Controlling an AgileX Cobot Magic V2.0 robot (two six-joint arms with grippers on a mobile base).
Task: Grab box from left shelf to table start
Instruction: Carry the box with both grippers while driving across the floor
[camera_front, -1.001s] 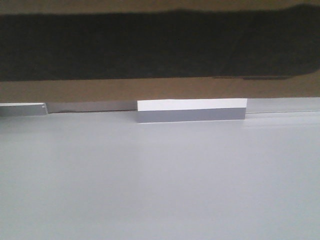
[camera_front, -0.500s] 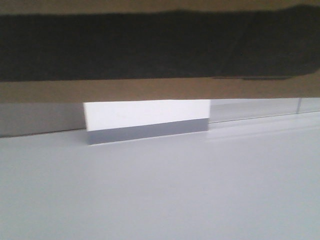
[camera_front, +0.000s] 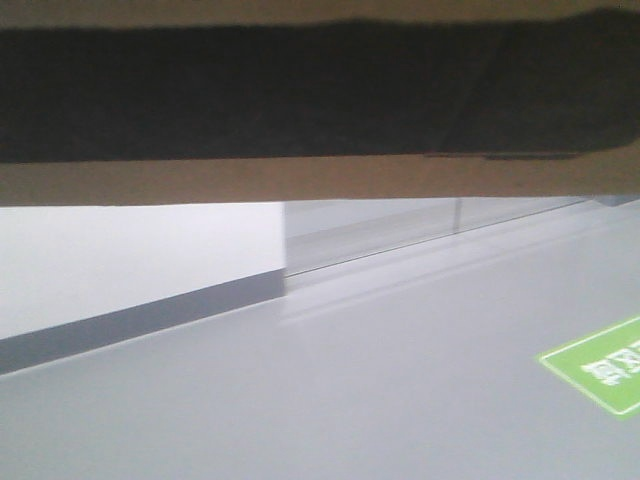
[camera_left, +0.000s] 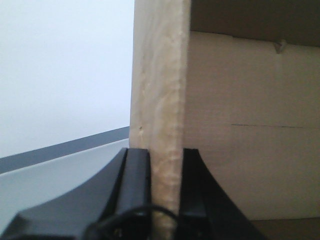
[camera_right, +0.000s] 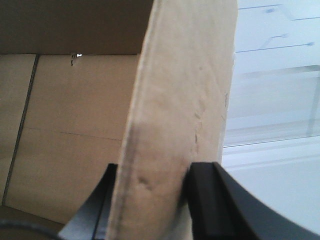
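Observation:
The box (camera_front: 320, 90), brown cardboard with a black printed panel, fills the top of the front view, close to the camera. In the left wrist view my left gripper (camera_left: 165, 156) is shut on an upright cardboard wall of the box (camera_left: 160, 90), one black finger on each side. In the right wrist view my right gripper (camera_right: 152, 172) is likewise shut on another wall of the box (camera_right: 185, 90), with the box's inside to its left. The left shelf and the table are out of view.
Below the box lies a smooth grey floor (camera_front: 330, 400) with a green printed marker (camera_front: 600, 375) at the right. A white wall (camera_front: 130, 255) with a dark grey baseboard (camera_front: 140, 325) runs along the left. Pale glass-like panels (camera_front: 400, 225) stand behind.
The box keeps its place in the front view while the background swings. The white wall has slid left and grown larger, and the green floor marker has come into view at the right.

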